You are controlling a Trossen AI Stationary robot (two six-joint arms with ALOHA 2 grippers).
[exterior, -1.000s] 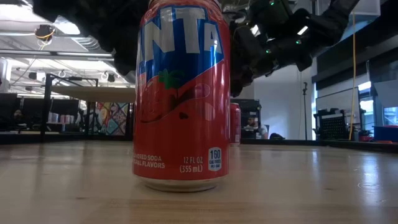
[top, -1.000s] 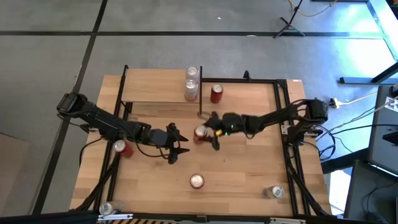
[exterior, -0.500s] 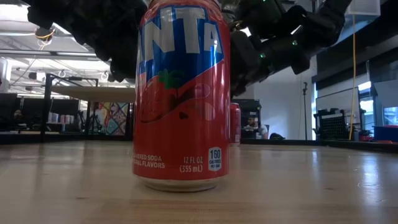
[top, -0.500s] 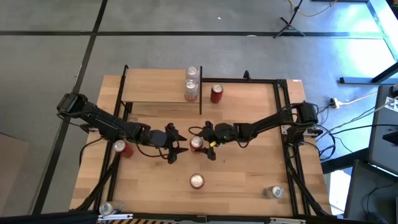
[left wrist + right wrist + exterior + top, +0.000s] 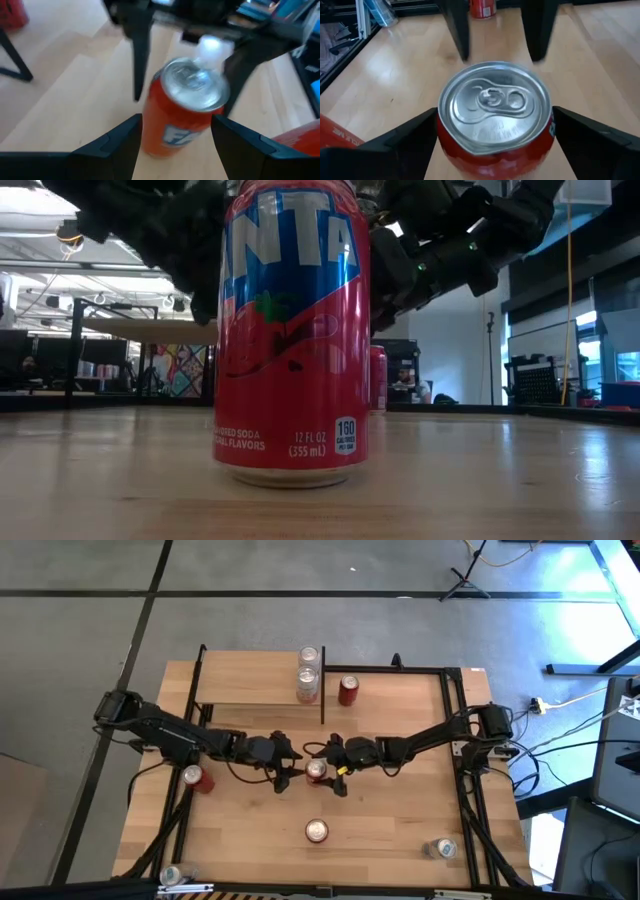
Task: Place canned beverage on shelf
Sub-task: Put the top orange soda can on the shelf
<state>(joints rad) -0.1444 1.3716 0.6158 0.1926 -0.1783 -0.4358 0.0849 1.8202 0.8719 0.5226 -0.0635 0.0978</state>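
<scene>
A red can point(image 5: 316, 771) with a silver top is at the table's middle, between my two grippers. My right gripper point(image 5: 326, 769) comes from the table's right and is open around it. My left gripper point(image 5: 290, 768) comes from the left and is part open. Its fingertips are at the can, on its left; I cannot tell whether they touch it. The shelf point(image 5: 250, 680), a light-wood board with black posts, stands at the far left and bears two silver cans point(image 5: 307, 673) at its right end. My right gripper has the can's two sides just below the rim point(image 5: 445, 131) between its two fingers point(image 5: 402, 137). The fingers come about level from the table's right. The can stands roughly upright, top up. Whether its base is on the table I cannot tell.
A red Fanta can point(image 5: 316, 831) stands near the front edge and fills the low view point(image 5: 292, 330). Other cans: red beside the shelf point(image 5: 348, 690), red at the left point(image 5: 198, 778), silver at front right point(image 5: 440, 848), one at the front left corner point(image 5: 172, 875).
My right gripper has carried the can a little toward the table's left and near edge, then stopped. My left gripper has moved a little toward the table's far edge and down, and its part-open fingers now point at the can from close by.
</scene>
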